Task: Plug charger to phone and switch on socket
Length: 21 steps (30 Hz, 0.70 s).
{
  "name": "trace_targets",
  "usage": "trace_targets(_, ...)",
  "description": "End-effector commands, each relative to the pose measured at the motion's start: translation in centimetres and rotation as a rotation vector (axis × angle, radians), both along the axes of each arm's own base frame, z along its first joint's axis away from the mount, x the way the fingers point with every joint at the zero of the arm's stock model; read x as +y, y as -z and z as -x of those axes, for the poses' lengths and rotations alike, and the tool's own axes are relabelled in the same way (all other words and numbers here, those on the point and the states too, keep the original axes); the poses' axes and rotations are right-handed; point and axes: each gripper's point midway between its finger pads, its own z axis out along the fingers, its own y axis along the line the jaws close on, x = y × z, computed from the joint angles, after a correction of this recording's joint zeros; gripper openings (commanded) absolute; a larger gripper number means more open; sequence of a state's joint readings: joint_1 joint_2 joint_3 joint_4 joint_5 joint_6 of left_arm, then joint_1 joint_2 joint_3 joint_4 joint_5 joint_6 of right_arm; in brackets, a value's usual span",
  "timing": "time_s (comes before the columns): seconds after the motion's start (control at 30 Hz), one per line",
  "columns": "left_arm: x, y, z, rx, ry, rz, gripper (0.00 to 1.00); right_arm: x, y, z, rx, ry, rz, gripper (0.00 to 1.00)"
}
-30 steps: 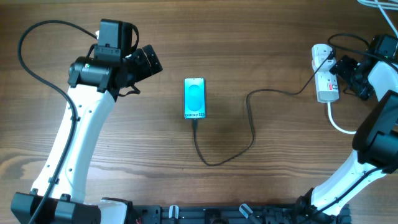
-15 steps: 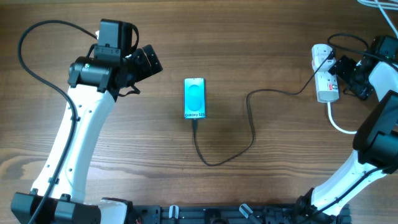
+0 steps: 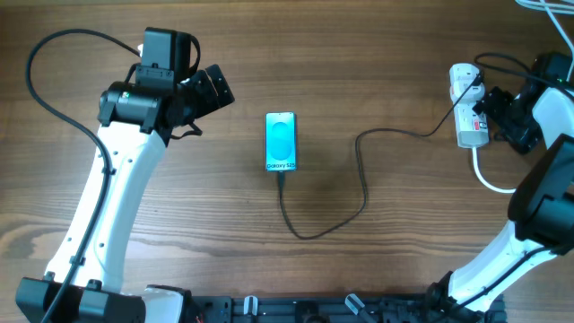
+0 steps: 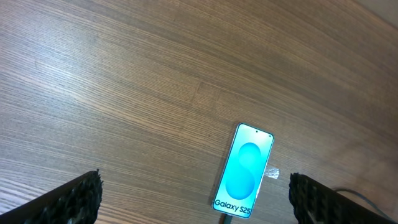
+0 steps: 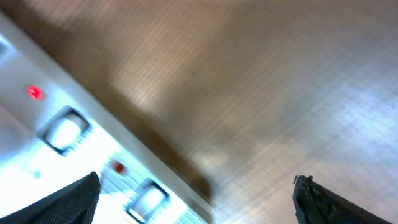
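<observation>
The phone lies flat mid-table, turquoise screen up; the left wrist view shows it too, with "Galaxy S25" at its near edge. The charger, a thin black cable, loops from that edge round to the white socket at the far right. My left gripper hangs open above the wood, left of the phone, and its fingertips hold nothing. My right gripper is open just right of the socket. The blurred right wrist view shows the socket with a red lamp lit.
A white lead curves from the socket toward the right arm's base. More white cables cross the top right corner. A black hose arcs off the left arm. Bare wood lies between phone and socket.
My right gripper has shifted slightly toward the front, away from the socket. The left arm, phone and cable have not moved.
</observation>
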<state>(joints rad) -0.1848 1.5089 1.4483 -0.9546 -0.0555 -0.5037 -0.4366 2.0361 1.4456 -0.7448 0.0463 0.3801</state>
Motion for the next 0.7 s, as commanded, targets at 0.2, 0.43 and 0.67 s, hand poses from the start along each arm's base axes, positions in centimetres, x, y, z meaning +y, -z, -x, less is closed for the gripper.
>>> trace_targets(0.2, 0.2, 0.2, -0.1, 0.005, -0.013, -0.008, 1.0, 0.0, -10.4, 1.4, -0.15, 0.079, 0.117, 1.0)
trace_targets(0.43, 0.2, 0.2, -0.1, 0.005, -0.013, -0.008, 1.0, 5.2, -16.9, 1.7, -0.289, -0.056, 0.112, 1.0)
trace_targets(0.67, 0.2, 0.2, -0.1, 0.004, -0.013, -0.008, 1.0, 12.8, -20.0, 3.1, -0.393, -0.262, 0.126, 1.0)
